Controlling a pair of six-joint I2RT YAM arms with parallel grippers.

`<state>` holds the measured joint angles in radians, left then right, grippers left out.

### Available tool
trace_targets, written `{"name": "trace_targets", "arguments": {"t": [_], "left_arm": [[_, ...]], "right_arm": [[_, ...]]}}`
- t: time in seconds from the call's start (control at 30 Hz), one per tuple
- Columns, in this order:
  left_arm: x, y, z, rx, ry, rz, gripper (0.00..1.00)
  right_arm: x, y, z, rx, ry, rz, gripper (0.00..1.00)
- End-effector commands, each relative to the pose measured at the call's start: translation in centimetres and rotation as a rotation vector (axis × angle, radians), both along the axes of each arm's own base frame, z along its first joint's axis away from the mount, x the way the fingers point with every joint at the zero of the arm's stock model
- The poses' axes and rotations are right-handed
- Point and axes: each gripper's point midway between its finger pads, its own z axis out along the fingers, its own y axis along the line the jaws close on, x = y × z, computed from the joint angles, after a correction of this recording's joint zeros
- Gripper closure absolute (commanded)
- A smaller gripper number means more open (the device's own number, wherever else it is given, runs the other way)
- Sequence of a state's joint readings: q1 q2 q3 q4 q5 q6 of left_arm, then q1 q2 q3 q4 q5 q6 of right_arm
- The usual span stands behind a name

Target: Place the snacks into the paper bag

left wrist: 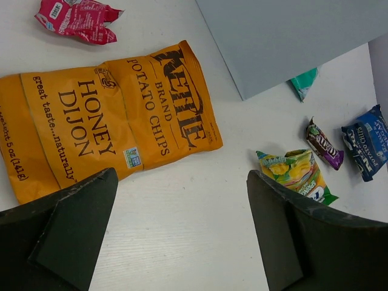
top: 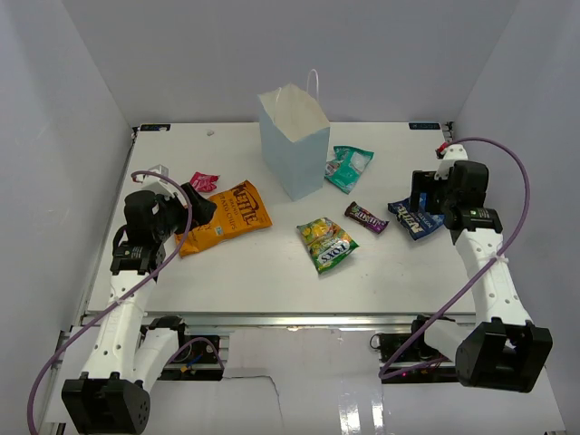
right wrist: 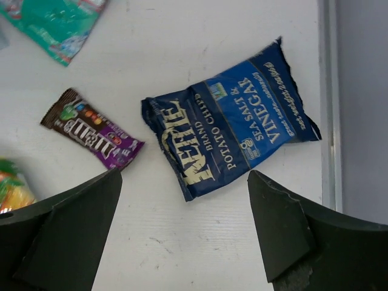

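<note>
Top external: the paper bag (top: 292, 145) is seen upright near the far edge. The orange chip bag (top: 227, 216) is laid toward the left edge, the dark blue packet (top: 414, 217) toward the right. Over these, the left gripper (left wrist: 182, 182) and right gripper (right wrist: 185, 179) are held agape.

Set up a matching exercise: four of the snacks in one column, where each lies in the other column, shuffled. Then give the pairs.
Snacks
1. orange chip bag
2. teal pouch
3. dark blue packet
4. red wrapper

Places
A. just right of the paper bag
B. beneath the open right gripper
C. on the left, beyond the orange chip bag
D. in front of the open left gripper, print up

Pairs: 1-D, 2-A, 3-B, 4-C
</note>
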<state>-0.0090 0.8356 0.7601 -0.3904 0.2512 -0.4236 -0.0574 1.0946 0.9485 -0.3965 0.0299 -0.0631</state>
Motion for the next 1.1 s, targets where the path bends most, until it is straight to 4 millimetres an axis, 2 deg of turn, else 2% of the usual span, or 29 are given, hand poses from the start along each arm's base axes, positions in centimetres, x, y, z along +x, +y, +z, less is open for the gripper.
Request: {"name": "trace_targets", "arguments": {"t": [0.0,0.03,0.1,0.13,0.17,0.2,0.23,0.3,0.37,0.4,0.47,0.5,0.57,0.63,0.73,0.8,0.93,1.07], "left_arm": [[-0.4,-0.4,0.3,-0.014,-0.008,-0.016,0.02],[-0.4,-0.4,0.3,-0.015,-0.007,-0.017,0.02],[-0.3,-0.5,0.3,-0.02,-0.006,-0.018,0.02],[-0.3,-0.5,0.2,-0.023,0.001,-0.021,0.02],[-0.3,-0.6,0.1,-0.025,0.003,-0.023,0.02],[-0.2,-0.6,0.0,-0.03,0.009,-0.022,0.02],[-0.2,-0.7,0.0,-0.032,0.011,-0.023,0.02],[-0.1,-0.8,-0.1,-0.04,0.019,-0.026,0.02],[-0.1,-1.0,-0.2,-0.05,0.028,-0.033,0.02],[-0.1,-1.1,-0.1,-0.055,0.027,-0.041,0.02],[-0.2,-1.3,-0.1,-0.061,0.032,-0.048,0.02],[-0.2,-1.4,-0.1,-0.064,0.032,-0.05,0.02],[-0.4,-1.4,-0.5,-0.071,0.045,-0.052,0.02],[-0.5,-1.5,-0.7,-0.079,0.054,-0.053,0.02],[-0.6,-1.7,-0.9,-0.096,0.068,-0.055,0.02],[-0.6,-1.8,-0.9,-0.101,0.071,-0.055,0.02],[-0.4,-2.0,-0.9,-0.118,0.083,-0.054,0.02],[-0.1,-2.1,-1.0,-0.132,0.098,-0.05,0.02]], "right_arm": [[0.1,3.5,3.0,-0.02,-0.077,0.292,0.1],[-0.2,4.3,2.8,-0.098,-0.077,0.442,0.1],[-1.7,7.2,2.1,-0.087,-0.056,0.661,0.1],[-2.8,8.2,1.0,-0.076,0.003,0.723,0.1],[-2.8,8.7,0.6,-0.086,0.026,0.787,0.1],[-3.8,10.4,0.6,-0.023,0.029,0.895,0.1],[-5.3,11.0,-0.4,0.034,0.101,0.948,0.1],[-5.0,12.0,-1.3,0.157,0.167,0.941,0.1],[-3.3,12.0,-2.6,0.211,0.219,0.876,0.09],[-2.6,12.8,-3.4,0.258,0.277,0.821,0.06],[-1.2,13.1,-3.7,0.272,0.279,0.784,0.02],[-1.0,14.0,-4.0,0.299,0.306,0.75,0.01],[-0.2,14.9,-5.5,0.271,0.334,0.742,0.01],[-0.3,17.1,-6.9,0.294,0.387,0.761,0.01],[-0.8,20.5,-7.4,0.377,0.422,0.863,0.02],[-0.7,21.4,-8.0,0.378,0.419,0.895,0.03],[0.5,22.2,-10.7,0.334,0.426,0.93,0.04],[2.2,23.0,-11.4,0.306,0.383,0.995,0.02]]}}
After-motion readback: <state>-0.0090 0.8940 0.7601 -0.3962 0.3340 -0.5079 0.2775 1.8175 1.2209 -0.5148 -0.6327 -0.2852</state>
